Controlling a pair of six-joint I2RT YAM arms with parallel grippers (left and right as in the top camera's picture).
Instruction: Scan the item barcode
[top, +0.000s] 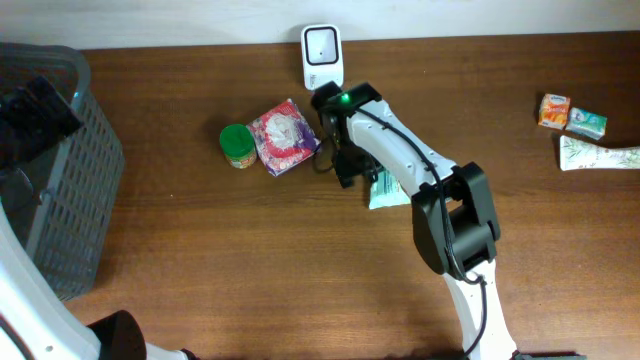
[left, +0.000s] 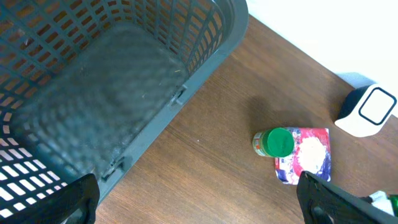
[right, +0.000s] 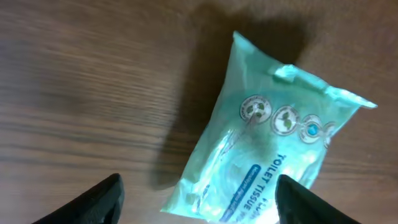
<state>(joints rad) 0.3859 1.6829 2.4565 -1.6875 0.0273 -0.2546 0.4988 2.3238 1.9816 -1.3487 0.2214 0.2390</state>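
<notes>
A mint-green toilet tissue packet (top: 385, 190) (right: 267, 162) lies flat on the wooden table. My right gripper (top: 348, 165) (right: 199, 193) hovers just over it, open. The left fingertip stands clear over bare wood and the right one is at the packet's edge. The white barcode scanner (top: 322, 55) (left: 367, 111) stands at the table's back edge, just behind the right arm. My left gripper (left: 196, 186) is open and empty, high over the table beside the basket.
A grey slatted basket (top: 60, 170) (left: 93, 81) fills the left side. A green-lidded jar (top: 237, 145) (left: 273, 142) and a pink pouch (top: 285, 137) (left: 308, 155) lie left of the scanner. Small packets (top: 555, 110) and a white-green pack (top: 600, 155) sit far right.
</notes>
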